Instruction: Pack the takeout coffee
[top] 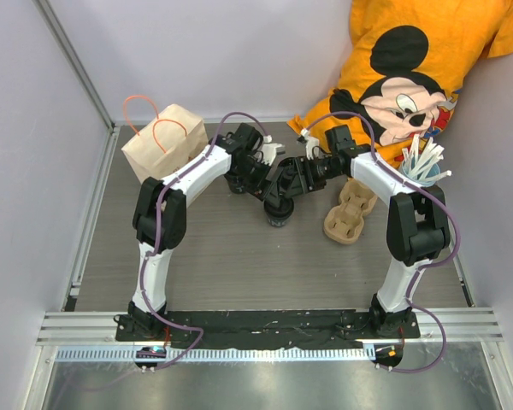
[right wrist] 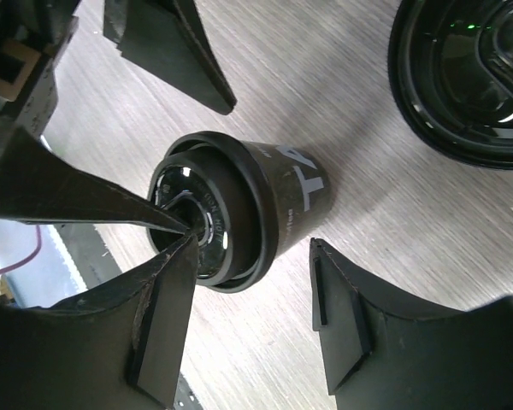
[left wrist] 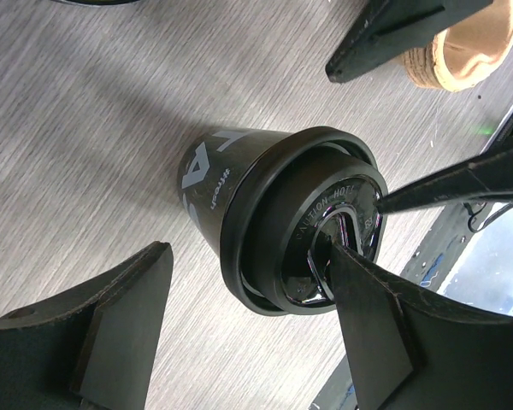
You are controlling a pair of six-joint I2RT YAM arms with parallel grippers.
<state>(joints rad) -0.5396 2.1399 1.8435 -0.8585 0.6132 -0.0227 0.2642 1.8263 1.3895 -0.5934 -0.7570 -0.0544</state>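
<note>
A small black takeout coffee cup (left wrist: 239,192) stood upright near the middle of the grey wood-grain tabletop (top: 239,256). Its black lid (left wrist: 312,226) sat on top, with raised caution lettering around the sip hole. Pale lettering ran down the cup's tapered side.

Both arms met over the cup. The left gripper (left wrist: 246,254) was spread wide, its jaws standing on either side of the cup. In its wrist view, one finger (left wrist: 376,333) overlapped the lid's rim at 4 o'clock, while the other stood clear at 8 o'clock, so nothing was clamped. The right gripper (right wrist: 252,246) was also parted around the cup, less widely. One of its fingers (right wrist: 162,325) crossed the lid's edge and the other stood apart from the cup's side, holding nothing.

A second glossy black round piece (right wrist: 470,77), lid or cup, lay near the coffee cup. In the top view, it was at 12 o'clock from it.

Seen from above, a brown paper bag (top: 162,141) with orange handles stood at 10 o'clock from the cup. A beige pulp cup carrier (top: 349,213) lay at 3 o'clock. A light blue cup of white straws (top: 423,166) stood at 2 o'clock. An orange Mickey Mouse shirt (top: 410,68) was draped in the far corner at 1 o'clock.
</note>
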